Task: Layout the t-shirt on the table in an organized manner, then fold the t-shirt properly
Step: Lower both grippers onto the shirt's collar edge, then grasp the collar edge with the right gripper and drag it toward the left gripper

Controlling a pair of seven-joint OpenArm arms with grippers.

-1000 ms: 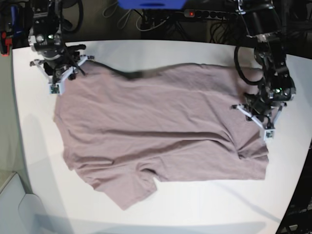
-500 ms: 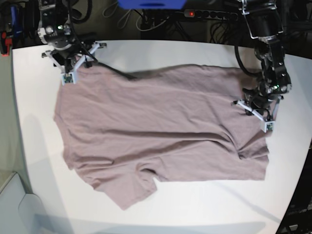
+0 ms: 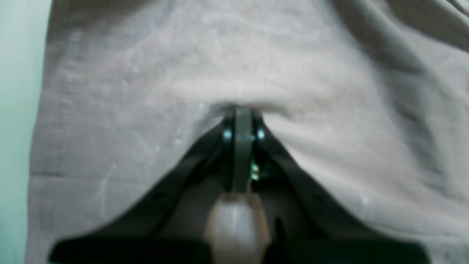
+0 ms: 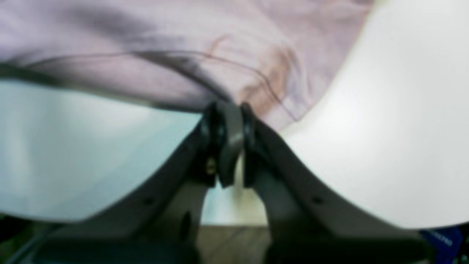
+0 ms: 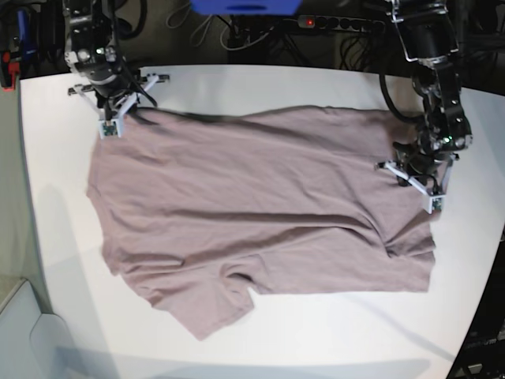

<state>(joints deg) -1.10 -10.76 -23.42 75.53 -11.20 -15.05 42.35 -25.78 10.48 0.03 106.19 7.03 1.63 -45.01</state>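
Observation:
The dusty-pink t-shirt lies spread across the white table, with one sleeve pointing toward the front edge. At the far left corner of the cloth, my right gripper is shut on the shirt's edge. In the right wrist view its jaws are closed where the t-shirt hangs slightly above the table. My left gripper sits on the shirt's right side. In the left wrist view it is shut, and the t-shirt puckers at its tips.
Behind the table's far edge are a blue object, a power strip with a red light and cables. The table's rounded edge runs close to the left gripper on the right side. Grey floor shows at the left.
My right gripper moved toward the far edge and slightly right, then closed on the shirt's far-left corner, which now rises to it. My left gripper shifted slightly back, still shut.

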